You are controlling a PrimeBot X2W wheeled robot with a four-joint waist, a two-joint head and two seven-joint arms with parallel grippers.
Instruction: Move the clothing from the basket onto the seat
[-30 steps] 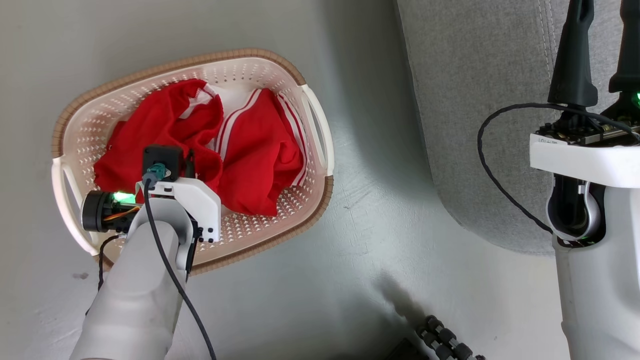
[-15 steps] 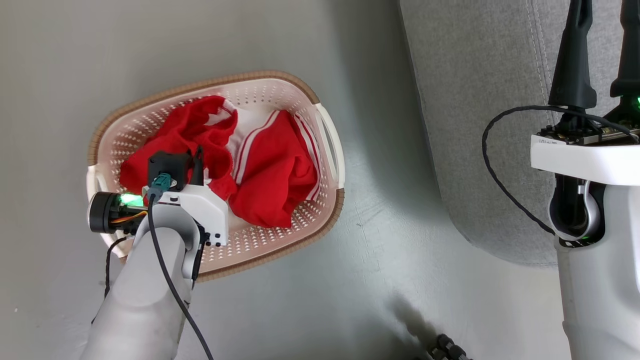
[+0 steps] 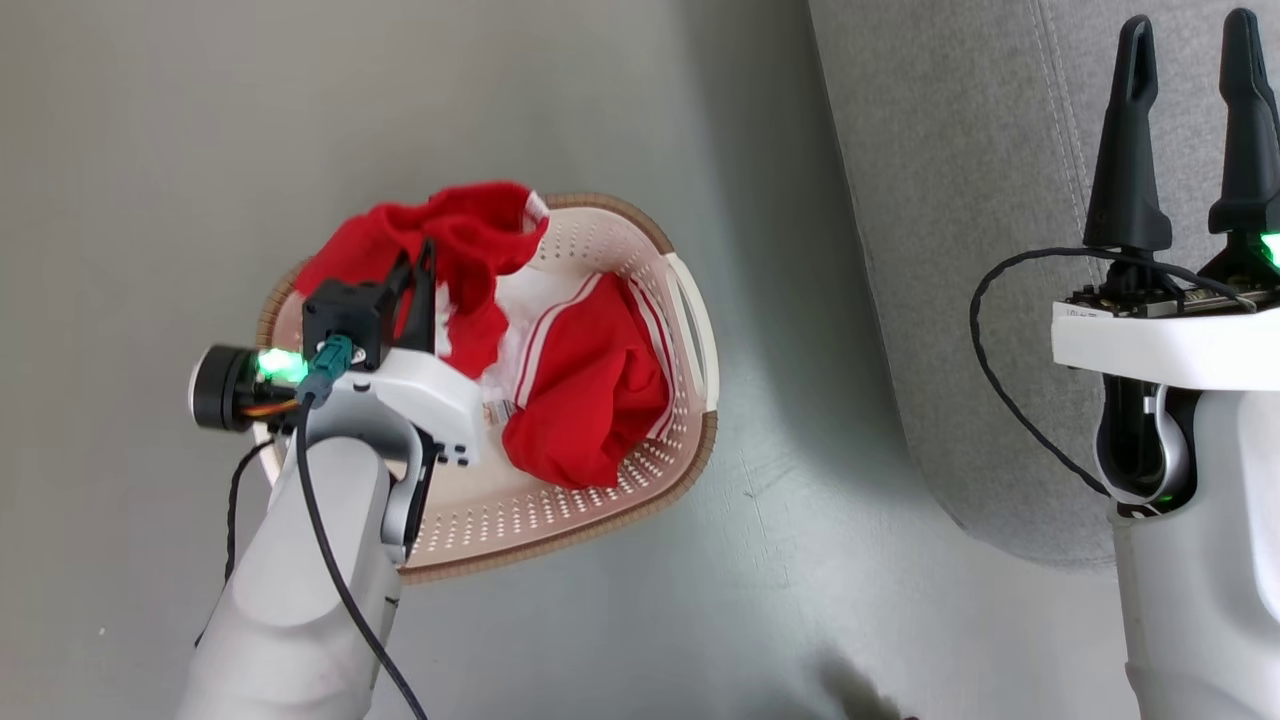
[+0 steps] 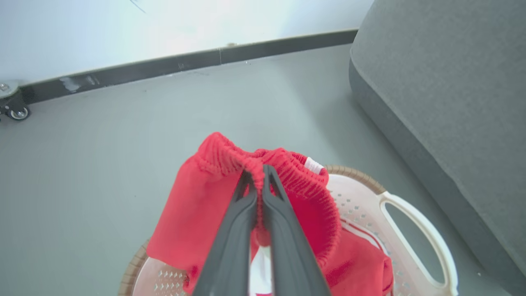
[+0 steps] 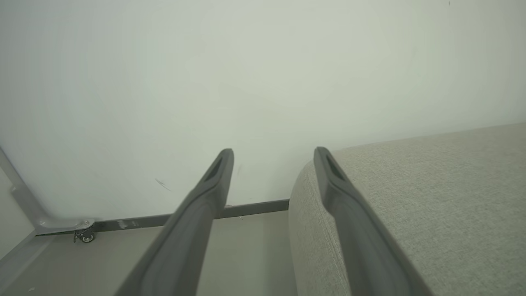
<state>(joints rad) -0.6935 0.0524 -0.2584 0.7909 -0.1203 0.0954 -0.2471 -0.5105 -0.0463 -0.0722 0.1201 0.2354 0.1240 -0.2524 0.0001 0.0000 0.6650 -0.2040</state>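
The left hand (image 4: 255, 174) is clamped on the ribbed waistband of 1 red garment (image 4: 193, 222), which hangs bunched above the basket (image 3: 600, 505). A 2nd red garment (image 3: 590, 410) with white stripes lies crumpled inside it. The right hand (image 3: 1188, 40), fingers apart and empty, hovers over the seat (image 3: 960, 200). Nothing lies on the visible seat yet, so both transfers seem left to do.

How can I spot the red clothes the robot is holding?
Find the big grey seat, then the white basket on the floor beside it. The held red garment hangs over the basket's rim, its ribbed waistband pinched in the left gripper's jaws; the other red garment lies down inside.
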